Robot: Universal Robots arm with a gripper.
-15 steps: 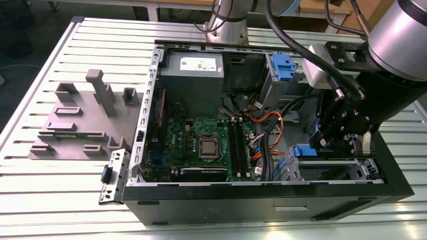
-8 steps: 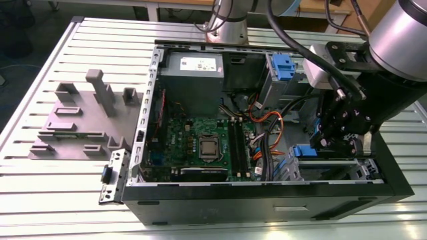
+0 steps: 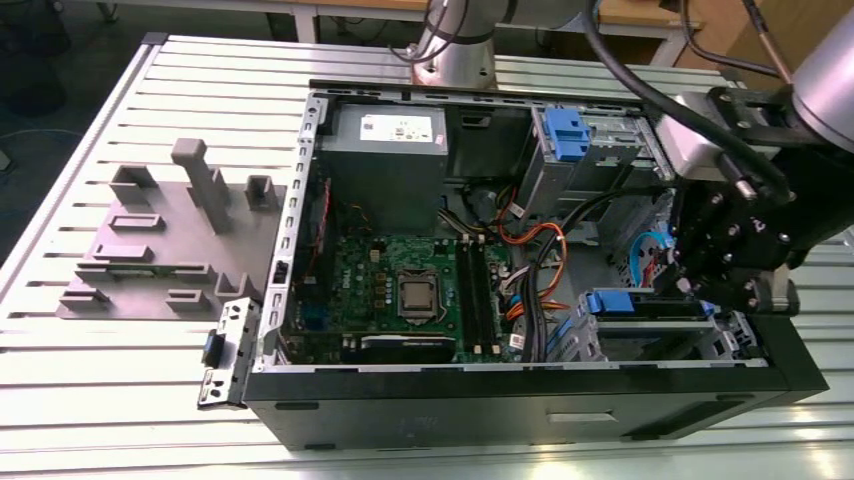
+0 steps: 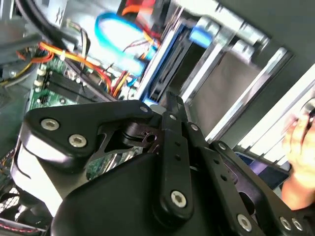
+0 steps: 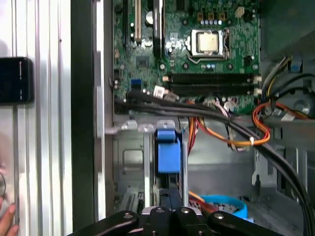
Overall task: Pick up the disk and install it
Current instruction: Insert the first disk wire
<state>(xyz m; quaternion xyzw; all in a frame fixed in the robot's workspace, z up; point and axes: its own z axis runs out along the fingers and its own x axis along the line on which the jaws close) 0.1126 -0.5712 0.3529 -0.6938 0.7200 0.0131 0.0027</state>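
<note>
The disk (image 3: pixel 622 302) lies in the lower drive bay of the open computer case, at the exterior view's right, with its bright blue carrier end (image 5: pixel 167 150) toward the motherboard. In the second wrist view the same blue-edged disk (image 4: pixel 165 61) sits between the bay's metal rails. My gripper (image 3: pixel 697 292) hangs over that bay. It is shut, and its black tips (image 5: pixel 170 201) rest at the disk's near end (image 4: pixel 170 104). Nothing shows between the fingers.
A second blue bracket (image 3: pixel 567 135) is fixed on the upper drive bay. Orange and black cables (image 5: pixel 231 132) run right beside the lower bay, next to the motherboard (image 3: pixel 400 290). A grey stepped fixture (image 3: pixel 160 240) stands left of the case. A person's hand (image 4: pixel 300 152) is close by.
</note>
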